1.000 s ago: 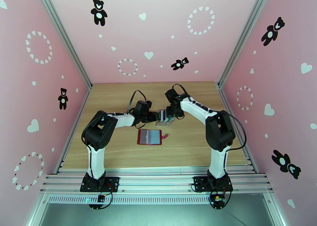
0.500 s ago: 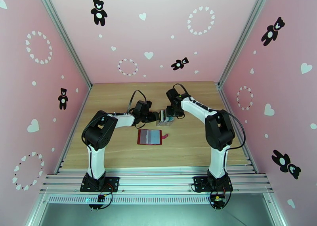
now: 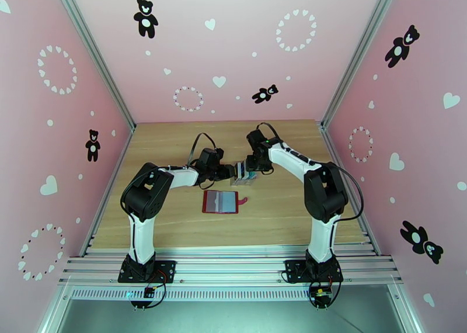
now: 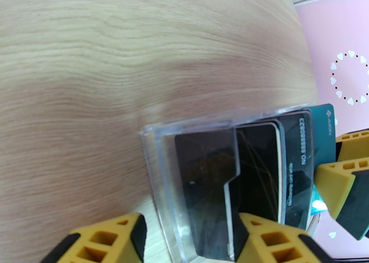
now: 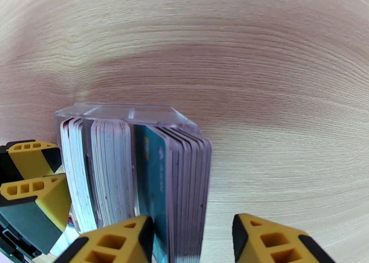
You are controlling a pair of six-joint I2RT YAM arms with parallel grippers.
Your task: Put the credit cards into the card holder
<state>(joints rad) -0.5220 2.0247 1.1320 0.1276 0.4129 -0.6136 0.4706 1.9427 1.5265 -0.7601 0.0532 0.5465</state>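
Vertically, thin credit cards (image 5: 175, 176) fill a clear plastic rack (image 4: 159, 167). Right gripper (image 5: 189, 234) straddles 1 bunch, jaws apart; left gripper (image 4: 189, 231) brackets the rack, grip unclear. Dark-red card holder (image 3: 220, 201) lies open beside it.

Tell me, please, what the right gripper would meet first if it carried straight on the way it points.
Most likely the teal-fronted credit cards standing in the clear rack; they sit between the right gripper's open jaws, though depth is unclear.
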